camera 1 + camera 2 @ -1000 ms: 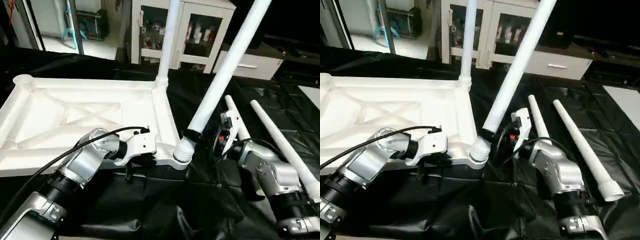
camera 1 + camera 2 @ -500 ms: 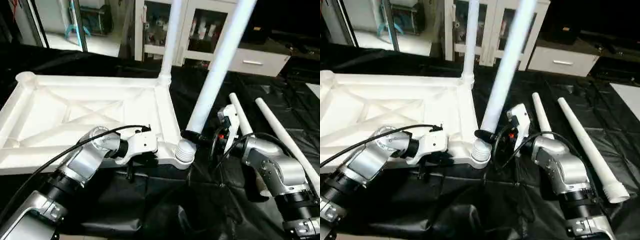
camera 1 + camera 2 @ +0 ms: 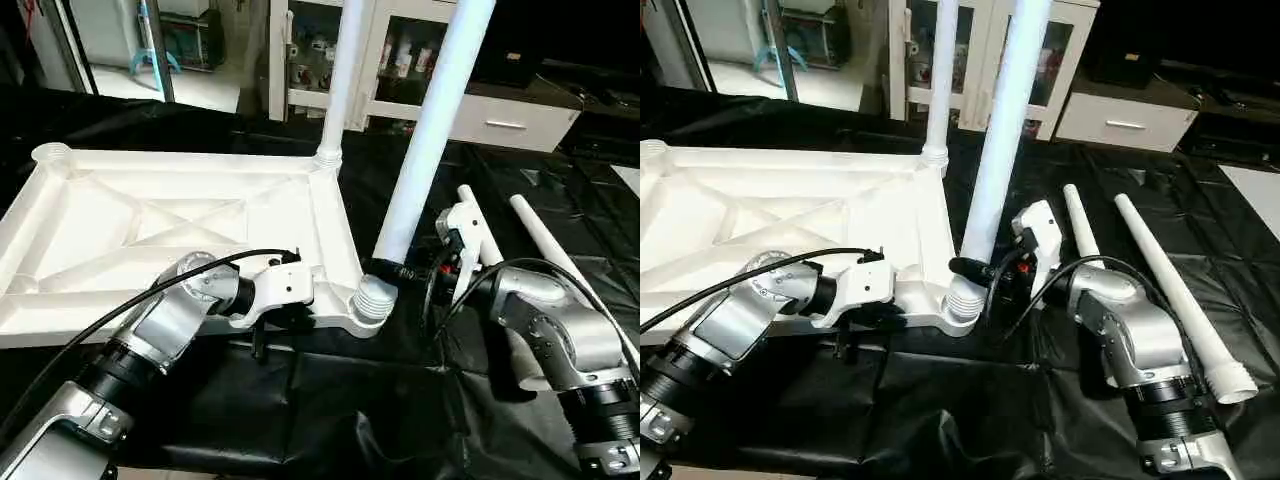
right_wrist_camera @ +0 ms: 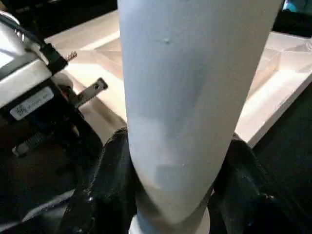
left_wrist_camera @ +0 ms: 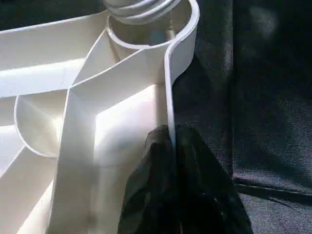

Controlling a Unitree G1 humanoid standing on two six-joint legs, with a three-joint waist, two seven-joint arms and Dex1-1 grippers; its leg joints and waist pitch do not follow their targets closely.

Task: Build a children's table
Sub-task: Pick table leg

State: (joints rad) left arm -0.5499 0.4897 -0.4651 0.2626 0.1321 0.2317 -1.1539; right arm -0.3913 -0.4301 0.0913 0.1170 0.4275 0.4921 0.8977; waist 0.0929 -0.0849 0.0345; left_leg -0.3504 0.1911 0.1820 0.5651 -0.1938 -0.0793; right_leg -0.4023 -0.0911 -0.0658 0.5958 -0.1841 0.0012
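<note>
held leg (image 3: 425, 140): top cut off | threaded end (image 3: 371, 300): half inside socket

Head views evenly lit, fairly sharp; daylight comes in thru the doorway (image 3: 185, 85) at back left. White tabletop (image 3: 150, 225) reads bright w/ soft shadows in its ribs; black sheet (image 3: 970, 410) gives dull sheen on folds. Wrist views soft: leg (image 4: 190, 92) up close is blurred, black fingers (image 5: 161, 195) out of focus, tabletop rim glares.
</note>
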